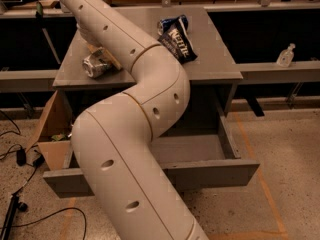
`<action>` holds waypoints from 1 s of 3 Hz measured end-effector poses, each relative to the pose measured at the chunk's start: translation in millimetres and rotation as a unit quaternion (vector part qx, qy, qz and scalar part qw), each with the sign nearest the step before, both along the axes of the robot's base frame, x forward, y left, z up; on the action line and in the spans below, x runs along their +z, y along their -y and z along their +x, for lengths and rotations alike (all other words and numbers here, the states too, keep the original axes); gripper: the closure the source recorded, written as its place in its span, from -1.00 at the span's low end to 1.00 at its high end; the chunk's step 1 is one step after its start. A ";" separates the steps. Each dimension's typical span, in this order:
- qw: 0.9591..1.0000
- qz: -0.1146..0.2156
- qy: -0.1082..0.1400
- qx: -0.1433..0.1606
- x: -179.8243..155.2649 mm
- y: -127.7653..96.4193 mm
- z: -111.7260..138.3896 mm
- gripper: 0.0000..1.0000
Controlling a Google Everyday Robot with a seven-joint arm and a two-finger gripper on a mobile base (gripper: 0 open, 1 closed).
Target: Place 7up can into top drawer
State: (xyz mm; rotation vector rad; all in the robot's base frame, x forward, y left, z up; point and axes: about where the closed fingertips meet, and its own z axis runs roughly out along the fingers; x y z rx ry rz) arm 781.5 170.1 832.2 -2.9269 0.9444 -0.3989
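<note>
The 7up can (94,65) is silvery and dented. It lies on its side on the left part of the grey cabinet top (210,59). My gripper (98,50) hangs just above and behind the can, mostly hidden by my own arm (145,99). I cannot tell whether it touches the can. The top drawer (220,173) is pulled out below the cabinet top, and its grey floor (195,148) shows. My arm crosses in front of the drawer and hides its knob.
A dark blue can (172,22) and a dark snack bag (180,43) lie at the back middle of the cabinet top. An open cardboard box (50,129) stands left of the drawer. Cables (20,156) lie on the floor at the left. A small clear bottle (285,55) stands on the right ledge.
</note>
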 end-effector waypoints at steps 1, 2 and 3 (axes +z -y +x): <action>1.000 0.000 0.000 -0.001 1.5 0.9 -0.4 0.02; 1.000 -0.001 0.000 -0.002 3.5 2.1 -0.9 0.04; 1.000 -0.001 0.001 -0.003 5.5 3.1 -1.3 0.10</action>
